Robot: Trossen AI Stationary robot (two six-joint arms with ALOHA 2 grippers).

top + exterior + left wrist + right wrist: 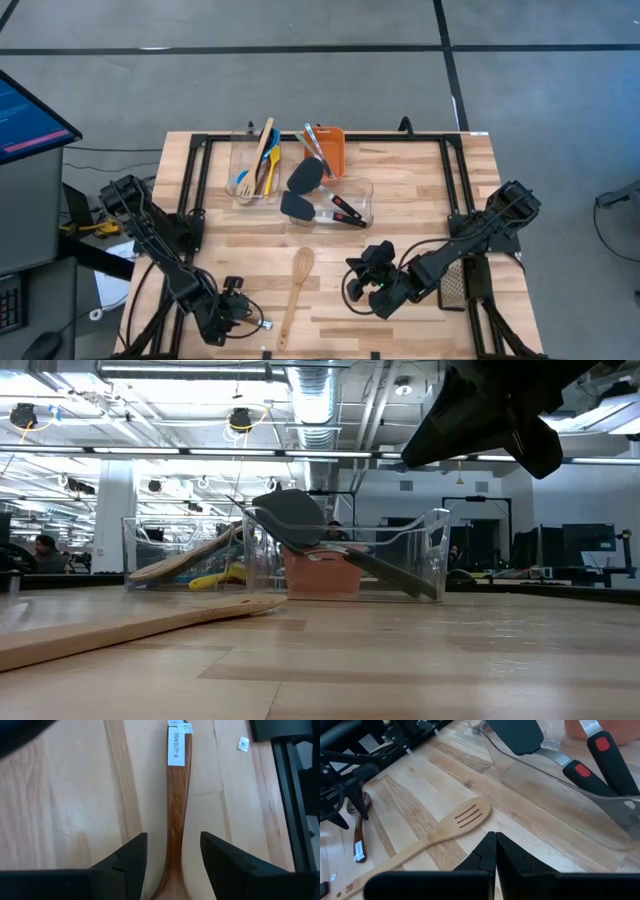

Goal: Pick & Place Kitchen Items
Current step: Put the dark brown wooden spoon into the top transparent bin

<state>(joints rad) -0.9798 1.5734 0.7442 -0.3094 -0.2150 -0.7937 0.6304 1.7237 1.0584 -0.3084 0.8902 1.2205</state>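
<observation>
High: left gripper (250, 318) sat at table's 7 o'clock, right gripper (358, 280) near 5; wooden slotted spatula (296, 283) lay loose between them. Low: spatula flat, in front of clear tubs (420, 550) holding black turners (292, 518). Left wrist: fingers (131, 856) apart, straddling dark wooden spoon (176, 810). Right wrist: fingers (484, 854) pressed together, empty

Near the far edge of the light wooden slatted table (420, 190): two clear plastic tubs, one (252, 172) toward the far left corner, another (352, 203) just nearer the middle, beside an orange rectangular bin (333, 150). Beyond the left edge, a lit blue computer monitor (28, 118).
</observation>
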